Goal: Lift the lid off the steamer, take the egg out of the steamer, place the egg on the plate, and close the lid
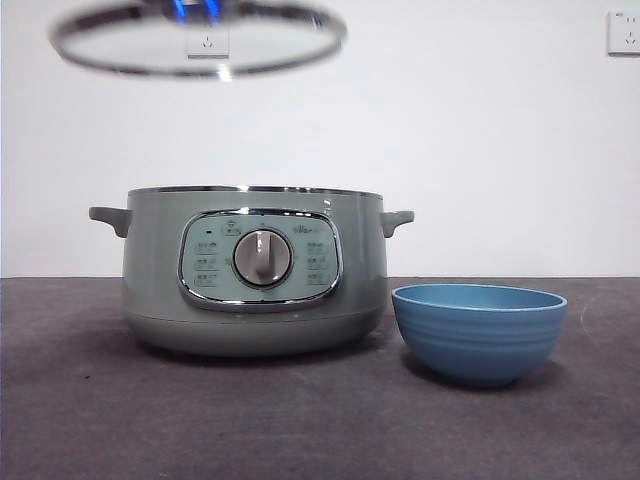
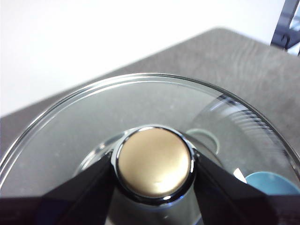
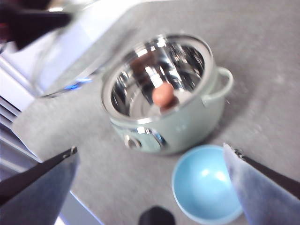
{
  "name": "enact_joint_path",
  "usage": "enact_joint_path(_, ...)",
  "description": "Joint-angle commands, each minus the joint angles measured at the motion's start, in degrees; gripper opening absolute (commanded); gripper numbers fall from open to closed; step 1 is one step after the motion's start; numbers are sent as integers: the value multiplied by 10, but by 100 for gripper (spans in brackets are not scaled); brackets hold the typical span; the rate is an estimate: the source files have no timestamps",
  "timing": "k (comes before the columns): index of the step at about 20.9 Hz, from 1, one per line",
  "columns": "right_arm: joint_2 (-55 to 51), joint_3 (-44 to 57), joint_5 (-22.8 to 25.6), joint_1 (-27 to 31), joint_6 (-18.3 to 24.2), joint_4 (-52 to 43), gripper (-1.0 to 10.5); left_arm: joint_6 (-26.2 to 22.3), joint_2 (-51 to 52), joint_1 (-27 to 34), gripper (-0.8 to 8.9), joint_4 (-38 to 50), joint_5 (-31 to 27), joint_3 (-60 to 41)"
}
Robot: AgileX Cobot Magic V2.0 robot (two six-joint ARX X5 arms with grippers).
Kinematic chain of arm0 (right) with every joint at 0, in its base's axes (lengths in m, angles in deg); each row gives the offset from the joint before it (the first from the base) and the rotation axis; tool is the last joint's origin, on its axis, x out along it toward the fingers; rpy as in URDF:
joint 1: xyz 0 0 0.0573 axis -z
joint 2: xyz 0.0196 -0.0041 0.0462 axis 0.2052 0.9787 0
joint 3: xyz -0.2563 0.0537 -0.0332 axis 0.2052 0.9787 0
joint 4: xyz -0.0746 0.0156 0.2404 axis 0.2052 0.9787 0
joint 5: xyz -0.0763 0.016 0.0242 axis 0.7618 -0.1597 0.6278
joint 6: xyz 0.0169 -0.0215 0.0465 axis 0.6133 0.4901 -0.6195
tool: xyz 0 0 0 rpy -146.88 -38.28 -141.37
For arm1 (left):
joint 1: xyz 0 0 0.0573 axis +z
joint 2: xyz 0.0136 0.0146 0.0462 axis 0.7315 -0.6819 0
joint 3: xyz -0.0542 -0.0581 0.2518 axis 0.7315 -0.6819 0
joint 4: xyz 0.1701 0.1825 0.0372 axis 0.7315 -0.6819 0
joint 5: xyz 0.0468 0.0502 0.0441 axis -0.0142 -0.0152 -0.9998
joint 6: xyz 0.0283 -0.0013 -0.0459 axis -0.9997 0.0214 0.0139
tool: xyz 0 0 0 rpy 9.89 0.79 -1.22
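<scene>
Right wrist view: right gripper [image 3: 150,159] jaws wide open above egg [image 3: 163,93] in open steamer [image 3: 164,103]; left gripper [image 2: 153,164] jaws clamp lid [image 1: 197,38] knob, held high left

You've got a plain white wall [image 1: 480,150] with two sockets [image 1: 623,32], upper right and upper left, behind a dark grey table [image 1: 300,420].

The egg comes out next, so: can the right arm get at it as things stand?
Probably yes: the lid hangs lifted in the left pincer, the steamer is uncovered, the egg exposed, and the right pincer open above.
</scene>
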Motion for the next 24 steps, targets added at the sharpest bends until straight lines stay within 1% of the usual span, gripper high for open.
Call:
enact_joint_path(1,26,-1,1,-24,-34,-33,629,7,59,1,-9,-4,-4,3)
enact_joint_path(3,57,-4,6,-57,-47,-67,628,8,102,1,-8,-42,-19,3)
enact_joint_path(6,116,-25,37,-109,-56,-107,628,8,156,1,-9,-99,-40,3)
enact_joint_path(9,186,-72,84,-166,-60,-126,629,9,206,1,-8,-144,-51,3)
enact_joint_path(13,296,-160,141,-223,-58,-139,628,21,268,1,-8,-184,-80,3)
enact_joint_path(18,391,-236,182,-256,-48,-139,628,23,306,1,-8,-230,-104,3)
enact_joint_path(24,499,-315,244,-292,-23,-139,628,23,333,1,-8,-263,-106,3)
